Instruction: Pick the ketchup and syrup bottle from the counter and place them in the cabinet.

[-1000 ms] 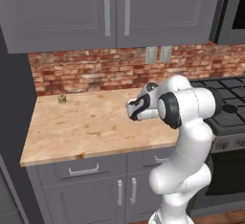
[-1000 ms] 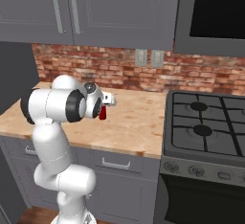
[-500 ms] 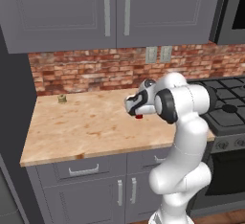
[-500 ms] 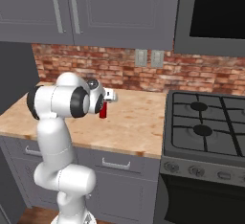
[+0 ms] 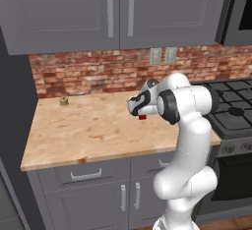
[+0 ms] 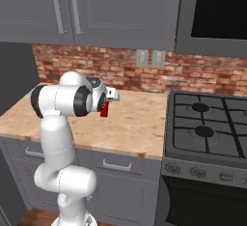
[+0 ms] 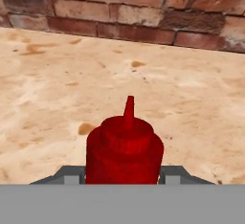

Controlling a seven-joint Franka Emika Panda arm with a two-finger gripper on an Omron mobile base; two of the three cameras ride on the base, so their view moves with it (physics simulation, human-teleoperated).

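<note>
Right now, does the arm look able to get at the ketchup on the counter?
Probably yes. In the hand view the ketchup stands upright between the end effector fingers, which seem to press both its sides. Bare counter lies around it, with nothing in the way.

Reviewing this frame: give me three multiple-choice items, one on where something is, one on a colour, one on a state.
1. Where is the ketchup?
A. On a plate
B. Between the fingers of the gripper
C. In a sink

2. What colour is the wall behind the counter?
A. White tile
B. Green paint
C. Red brick

3. How do the wall cabinet doors stand?
A. Both shut
B. One ajar
C. Both wide open

Answers:
1 B: in the hand view a grey finger sits against each side of the red bottle.
2 C: red-brown bricks run along the back of the counter.
3 A: both doors lie flush, with their handles side by side.
</note>
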